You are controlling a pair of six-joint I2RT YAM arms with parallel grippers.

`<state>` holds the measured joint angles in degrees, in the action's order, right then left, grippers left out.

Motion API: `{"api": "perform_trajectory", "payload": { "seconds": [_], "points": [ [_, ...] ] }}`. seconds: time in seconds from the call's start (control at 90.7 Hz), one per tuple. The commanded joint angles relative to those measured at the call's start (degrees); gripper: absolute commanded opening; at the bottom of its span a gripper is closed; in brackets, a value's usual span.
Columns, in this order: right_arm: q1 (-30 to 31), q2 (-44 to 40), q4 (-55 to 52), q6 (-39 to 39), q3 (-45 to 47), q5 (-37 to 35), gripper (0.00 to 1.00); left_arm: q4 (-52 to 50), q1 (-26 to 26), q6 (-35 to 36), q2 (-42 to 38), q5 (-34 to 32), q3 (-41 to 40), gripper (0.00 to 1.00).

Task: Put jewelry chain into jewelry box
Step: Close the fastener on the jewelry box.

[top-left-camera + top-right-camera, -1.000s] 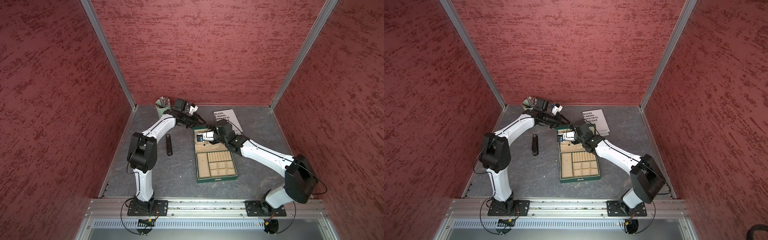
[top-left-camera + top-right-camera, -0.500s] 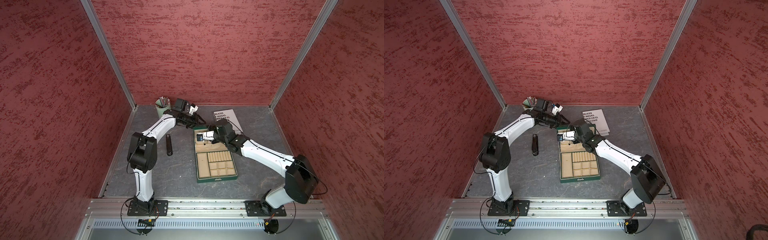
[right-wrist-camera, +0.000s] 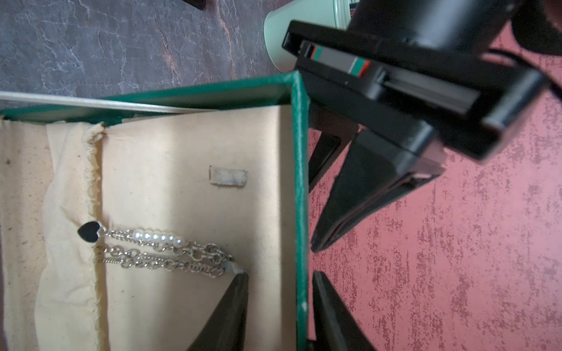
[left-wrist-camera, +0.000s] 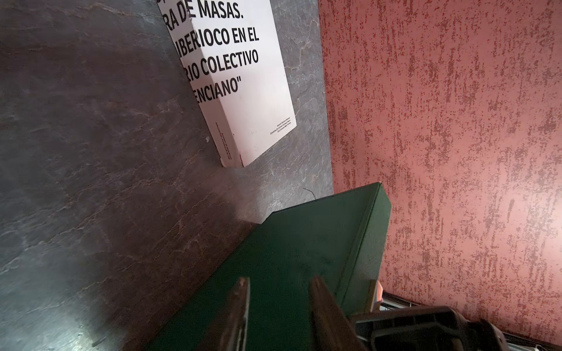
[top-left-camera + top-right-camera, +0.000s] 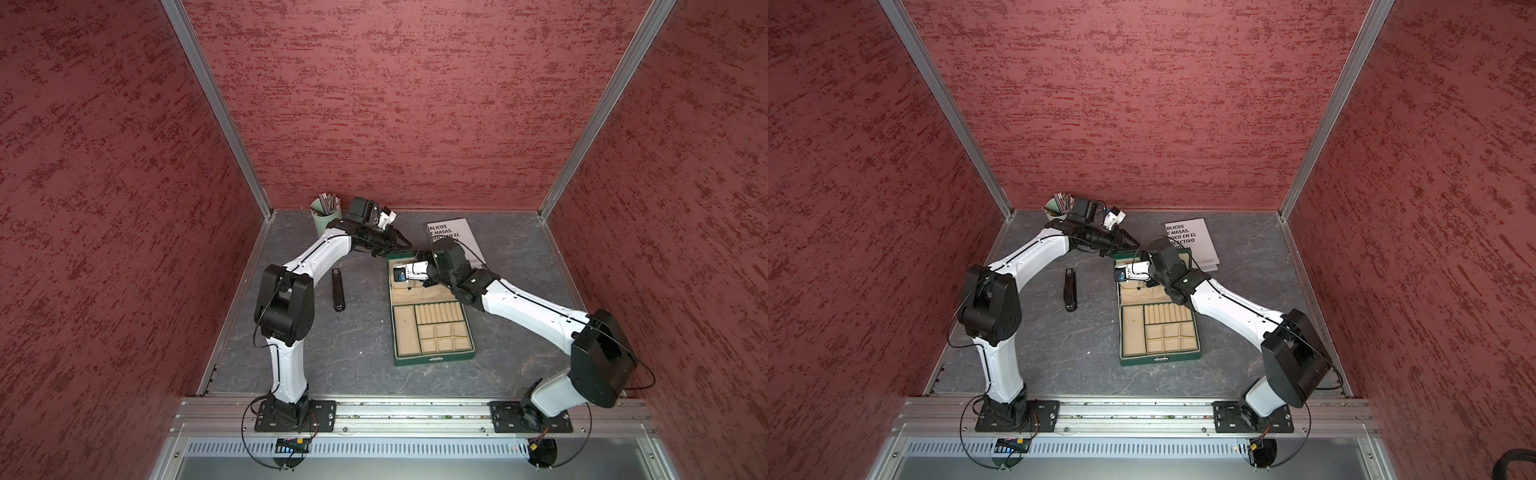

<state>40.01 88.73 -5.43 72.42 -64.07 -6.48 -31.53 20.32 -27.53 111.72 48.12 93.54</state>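
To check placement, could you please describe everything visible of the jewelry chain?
The jewelry chain is thin silvery metal links in doubled strands, with a black heart charm at one end and a row of white pearls. It lies against the beige lining inside the jewelry box lid. Its folded end reaches the right pincer at one fingertip, not clamped.

The left arm (image 5: 322,254) and right arm (image 5: 530,309) are built of white links joined by black joint housings (image 5: 286,307). Thin black cables (image 5: 243,432) are looped at black, screw-fastened base plates (image 5: 296,415). The left gripper (image 4: 279,279) is finished with tapered, seemingly black jaws.
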Motion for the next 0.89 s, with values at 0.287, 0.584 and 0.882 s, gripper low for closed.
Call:
{"api": "perform_trajectory", "payload": {
  "seconds": [0.287,0.584,0.882],
  "points": [
    [0.09,1.83,1.21,-0.80,-0.32,-1.45,0.33,-0.20,1.08,0.89,-1.88,1.47,-0.55,0.35],
    [0.33,1.22,2.47,-1.89,-0.25,-2.12,0.44,-0.41,1.09,0.99,-2.17,0.98,-0.64,0.36],
    [-0.18,-4.91,3.67,-5.77,0.72,-3.17,0.71,-1.35,0.70,0.59,-2.75,-1.55,-0.07,0.41]
  ]
}}
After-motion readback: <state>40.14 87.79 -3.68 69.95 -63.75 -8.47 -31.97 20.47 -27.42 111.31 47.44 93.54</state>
